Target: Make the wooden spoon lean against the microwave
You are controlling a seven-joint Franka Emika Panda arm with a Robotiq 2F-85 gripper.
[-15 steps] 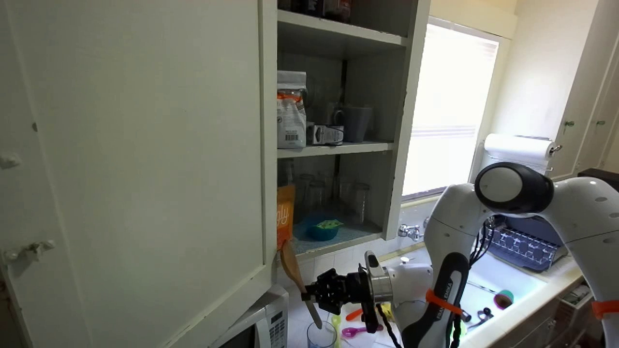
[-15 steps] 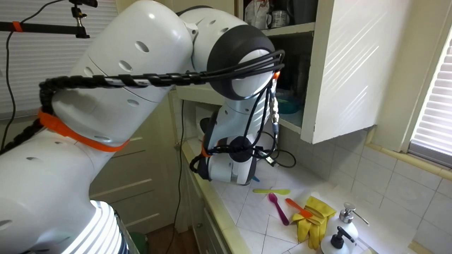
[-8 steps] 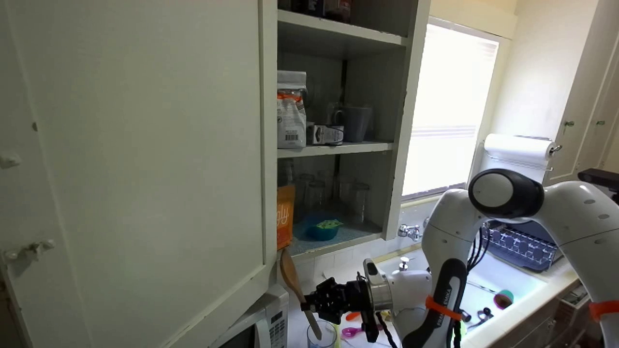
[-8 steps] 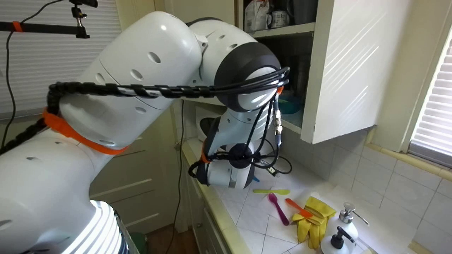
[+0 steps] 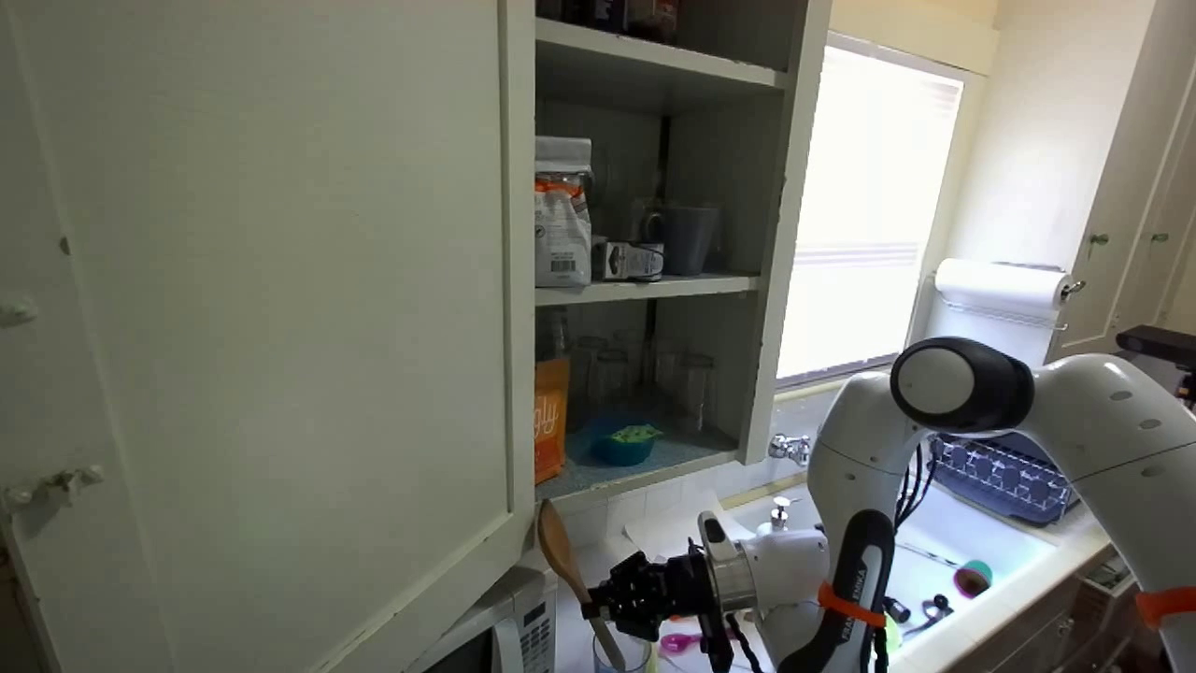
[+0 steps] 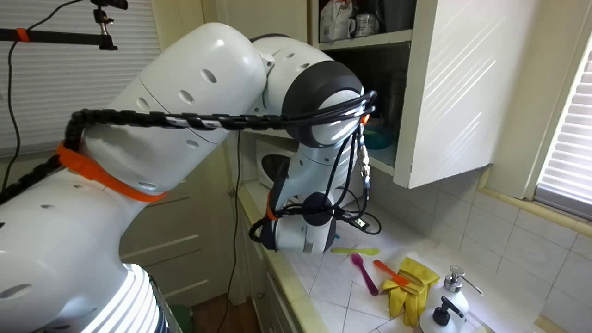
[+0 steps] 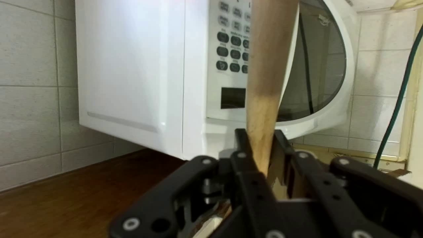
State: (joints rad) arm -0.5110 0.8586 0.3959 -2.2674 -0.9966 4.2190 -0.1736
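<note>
The wooden spoon (image 5: 558, 544) is held tilted, its head up and its handle running down, in an exterior view. My gripper (image 5: 592, 604) is shut on its handle. In the wrist view the gripper (image 7: 260, 135) has the tan handle (image 7: 269, 66) between its fingertips. The white microwave (image 5: 535, 617) stands beside the spoon, mostly hidden by the cupboard door; in the wrist view the microwave (image 7: 132, 62) is behind the spoon, which crosses its keypad and door edge. I cannot tell whether they touch. The microwave (image 6: 264, 162) also shows partly behind the arm.
The open cupboard door (image 5: 280, 280) hangs over the microwave. A clear glass (image 5: 639, 654) stands by the handle's lower end. A green utensil (image 6: 355, 251), purple utensil (image 6: 364, 274), orange utensil (image 6: 391, 273), yellow gloves (image 6: 401, 300) and soap bottles (image 6: 455, 296) are on the counter.
The arm, gripper and spoon have moved down. The spoon's head has dropped from in front of the orange bag to below the shelf. The grip on the handle stays.
</note>
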